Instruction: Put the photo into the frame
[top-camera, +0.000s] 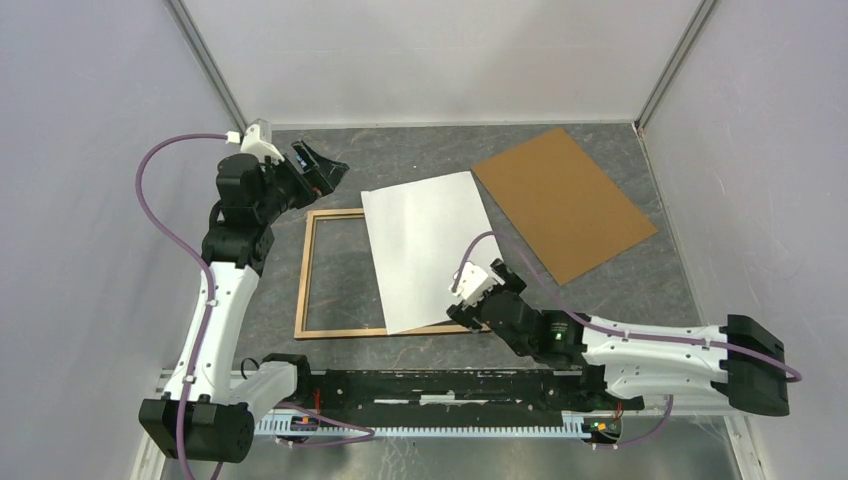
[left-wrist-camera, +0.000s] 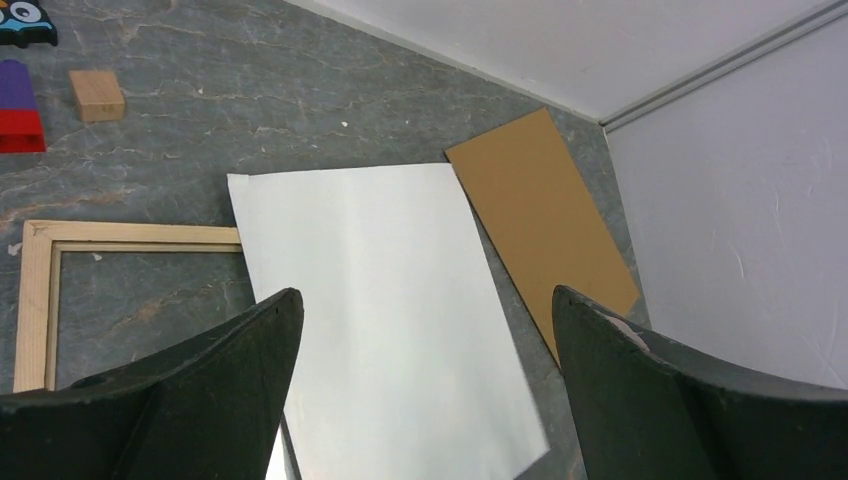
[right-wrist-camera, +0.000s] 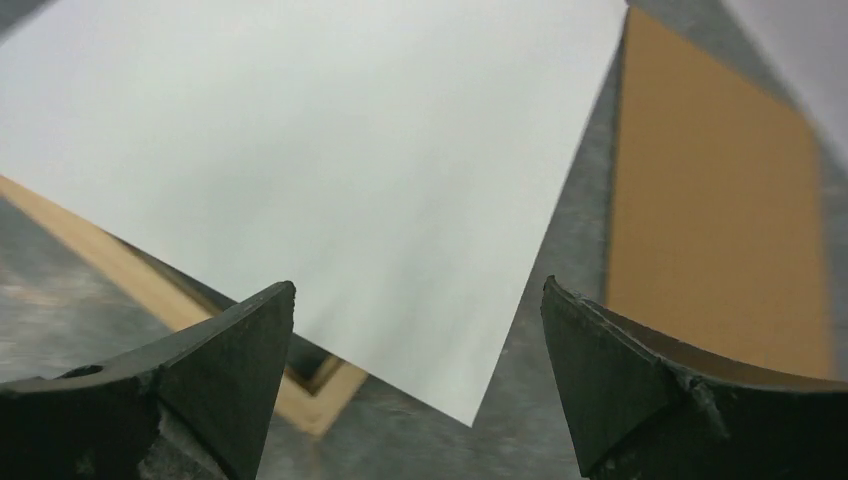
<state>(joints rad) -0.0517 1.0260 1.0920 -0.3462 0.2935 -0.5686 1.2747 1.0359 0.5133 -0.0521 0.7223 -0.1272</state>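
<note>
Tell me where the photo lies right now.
In the top view the photo lies white side up mid-table, skewed across the right side of the frame, with the cardboard board just right of it.

We look down on a dark grey table top (top-camera: 420, 165) with pale, marble-like veining; its surface is matte. Three plain white walls close it in: a back wall (top-camera: 440, 60), a left wall (top-camera: 80, 150) and a right wall (top-camera: 770, 180). Where the panels meet at the far left corner we see a slim metal post (top-camera: 207, 60), and a second post (top-camera: 680, 55) at the far right corner. The light is soft and even, and shadows on the table are faint.
</note>
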